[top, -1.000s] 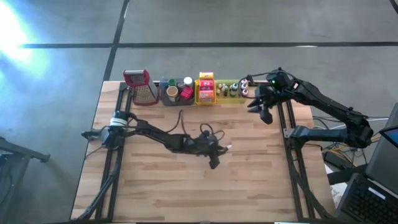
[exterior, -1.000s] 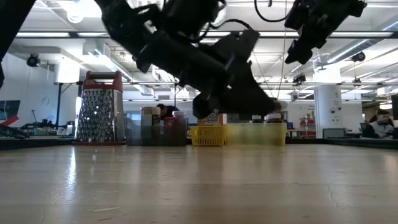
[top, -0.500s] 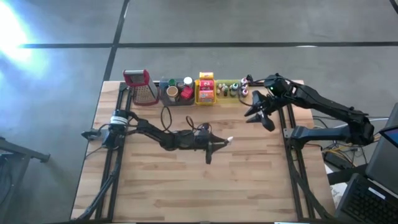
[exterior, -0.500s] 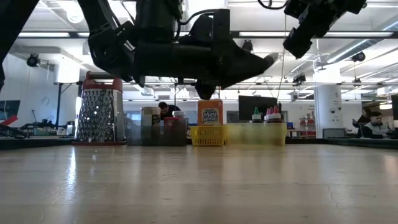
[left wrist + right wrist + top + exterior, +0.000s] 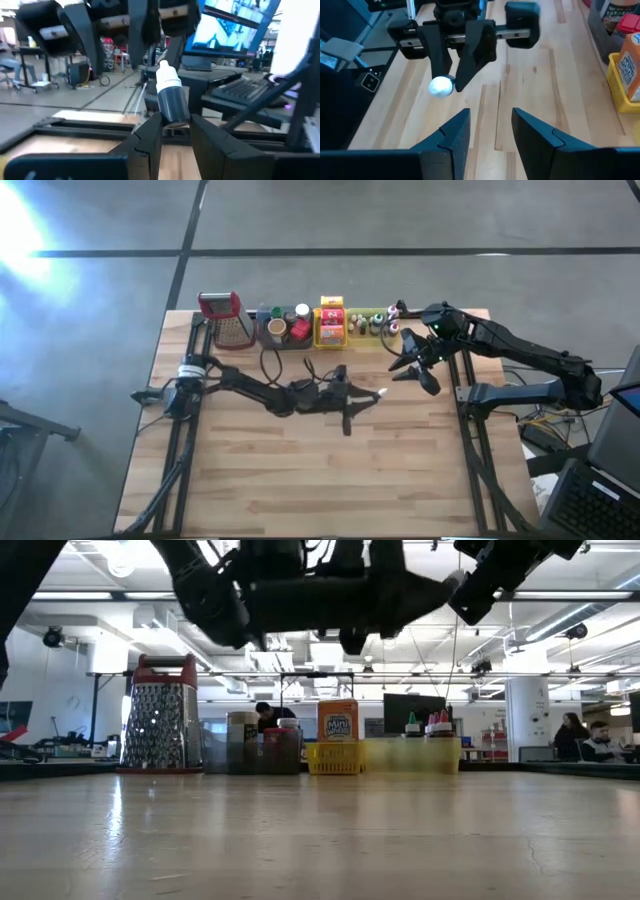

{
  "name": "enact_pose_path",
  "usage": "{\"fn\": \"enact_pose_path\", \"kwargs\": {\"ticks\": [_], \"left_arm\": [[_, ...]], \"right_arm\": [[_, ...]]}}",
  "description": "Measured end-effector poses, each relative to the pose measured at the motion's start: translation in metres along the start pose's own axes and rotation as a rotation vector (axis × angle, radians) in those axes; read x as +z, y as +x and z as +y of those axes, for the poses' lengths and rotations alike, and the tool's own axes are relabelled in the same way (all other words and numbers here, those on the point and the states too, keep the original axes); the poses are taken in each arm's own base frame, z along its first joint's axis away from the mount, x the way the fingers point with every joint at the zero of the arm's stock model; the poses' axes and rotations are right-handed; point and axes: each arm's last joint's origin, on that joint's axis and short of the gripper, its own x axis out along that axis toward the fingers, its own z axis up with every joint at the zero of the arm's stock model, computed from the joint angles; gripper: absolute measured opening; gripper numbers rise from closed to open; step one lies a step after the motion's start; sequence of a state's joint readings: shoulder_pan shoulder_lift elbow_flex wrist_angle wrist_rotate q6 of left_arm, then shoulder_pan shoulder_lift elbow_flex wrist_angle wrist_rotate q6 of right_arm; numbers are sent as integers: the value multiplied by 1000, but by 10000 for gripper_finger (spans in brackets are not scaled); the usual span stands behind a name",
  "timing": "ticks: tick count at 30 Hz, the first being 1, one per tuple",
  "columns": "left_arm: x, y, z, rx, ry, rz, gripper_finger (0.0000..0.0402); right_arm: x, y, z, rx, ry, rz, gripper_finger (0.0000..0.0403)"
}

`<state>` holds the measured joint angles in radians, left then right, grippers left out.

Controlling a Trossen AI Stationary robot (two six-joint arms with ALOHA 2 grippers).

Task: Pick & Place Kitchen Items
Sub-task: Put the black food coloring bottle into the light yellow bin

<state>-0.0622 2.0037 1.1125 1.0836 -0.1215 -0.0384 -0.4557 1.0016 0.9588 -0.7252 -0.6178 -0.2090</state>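
My left gripper (image 5: 368,397) hangs over the middle of the table, pointing about level toward the right edge, and is shut on a small dark bottle with a white cap (image 5: 170,97). The cap (image 5: 440,86) points at my right gripper (image 5: 408,368). That gripper hovers open a short way off, in front of the green tray (image 5: 372,326), with nothing between its fingers (image 5: 455,130). Other kitchen items stand in the grey tray (image 5: 284,330), the yellow tray (image 5: 331,330) and the green tray along the far edge. My left gripper pinches the bottle's bottom end (image 5: 174,119) between its two fingers. The fingers come level from the table's left side and lie along the bottle. The bottle sticks out past the fingertips with its cap leading, lifted well clear of the table.
A metal grater with a red top (image 5: 225,318) stands at the far left of the row of trays. Bare wooden table (image 5: 300,470) spreads out below and in front of both arms. Loose cables loop off the left arm (image 5: 268,365).
My left gripper has risen and gone toward the table's right edge with the bottle. It has tipped up from pointing downward to about level and has rolled. My right gripper has come a little way from the far right corner toward the left gripper.
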Motion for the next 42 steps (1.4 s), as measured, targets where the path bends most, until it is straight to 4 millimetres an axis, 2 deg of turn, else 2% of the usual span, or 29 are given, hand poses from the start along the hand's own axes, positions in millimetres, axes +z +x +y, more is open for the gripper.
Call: {"fn": "enact_pose_path", "kwargs": {"ticks": [4,9,12,21,30,35,42], "left_arm": [[9,13,8,24,24,31,98],[9,22,16,48,43,139,98],[9,23,16,48,63,153,98],[14,23,18,51,66,101,98],[22,30,29,73,87,89,98],[25,32,35,71,89,95,98],[24,32,37,61,87,101,98]], "right_arm": [[0,0,0,0,0,0,130],[-1,0,0,3,33,13,128],[-3,-4,3,2,64,61,140],[-1,-4,3,-1,60,67,183],[1,-4,2,-5,54,49,196],[2,-4,2,-7,42,40,187],[3,-4,2,-9,24,35,149]]}}
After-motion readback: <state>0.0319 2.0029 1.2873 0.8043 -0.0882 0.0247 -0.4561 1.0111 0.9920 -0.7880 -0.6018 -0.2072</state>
